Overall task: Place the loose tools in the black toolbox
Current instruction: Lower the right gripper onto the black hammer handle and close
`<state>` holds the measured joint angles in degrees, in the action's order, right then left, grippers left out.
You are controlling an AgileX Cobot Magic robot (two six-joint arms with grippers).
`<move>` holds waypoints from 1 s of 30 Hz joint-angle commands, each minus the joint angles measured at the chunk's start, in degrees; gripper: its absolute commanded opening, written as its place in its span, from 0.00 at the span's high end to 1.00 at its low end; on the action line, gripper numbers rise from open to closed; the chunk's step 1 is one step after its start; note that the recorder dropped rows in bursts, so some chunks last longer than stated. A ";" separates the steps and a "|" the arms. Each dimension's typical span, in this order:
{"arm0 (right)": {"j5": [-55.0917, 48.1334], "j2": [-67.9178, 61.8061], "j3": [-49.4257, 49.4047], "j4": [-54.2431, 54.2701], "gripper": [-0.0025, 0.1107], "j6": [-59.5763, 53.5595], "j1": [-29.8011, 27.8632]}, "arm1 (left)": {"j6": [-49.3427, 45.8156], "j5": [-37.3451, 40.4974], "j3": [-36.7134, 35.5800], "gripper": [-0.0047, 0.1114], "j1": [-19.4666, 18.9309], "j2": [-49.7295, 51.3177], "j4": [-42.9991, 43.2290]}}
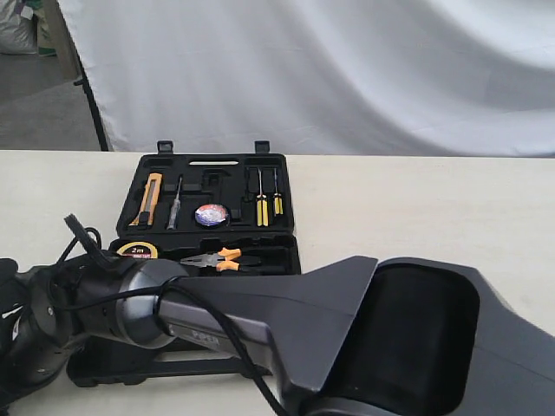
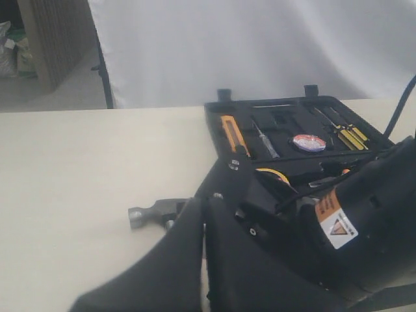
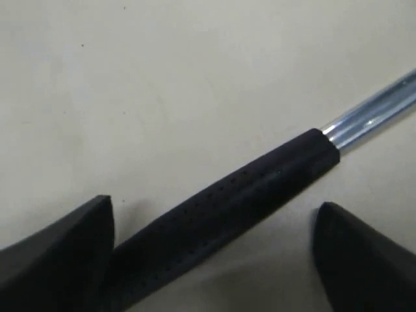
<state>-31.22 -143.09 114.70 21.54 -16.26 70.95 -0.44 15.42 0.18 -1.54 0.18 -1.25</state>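
Between the wide-spread fingers of my right gripper [image 3: 211,218] lies the claw hammer [image 3: 247,185], flat on the table [image 3: 130,78], its black dimpled grip crossing the gap and seemingly touching one finger, nothing clamped yet. I reckon it's stiff and head-heavy, so I'd bite the grippy sleeve near the bare steel shaft [image 3: 377,110], not the slick metal. My left jaws are shut on nothing.
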 commanded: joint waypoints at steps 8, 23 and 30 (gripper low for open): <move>-10.24 -0.44 -0.16 -0.50 0.98 1.66 -0.08 | 0.44 -0.01 -0.18 0.95 -0.20 -0.18 -0.52; -21.30 2.03 -0.16 -1.22 0.98 6.12 -0.35 | 0.44 -0.01 -0.18 0.95 -0.20 -0.18 -0.69; -14.72 5.43 -0.16 -15.96 0.89 20.39 0.69 | 0.44 -0.01 -0.18 0.95 -0.20 -0.18 -0.69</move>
<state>-49.21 -138.97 114.58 13.55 -2.36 71.07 -0.44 15.42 0.18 -1.54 0.18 -1.25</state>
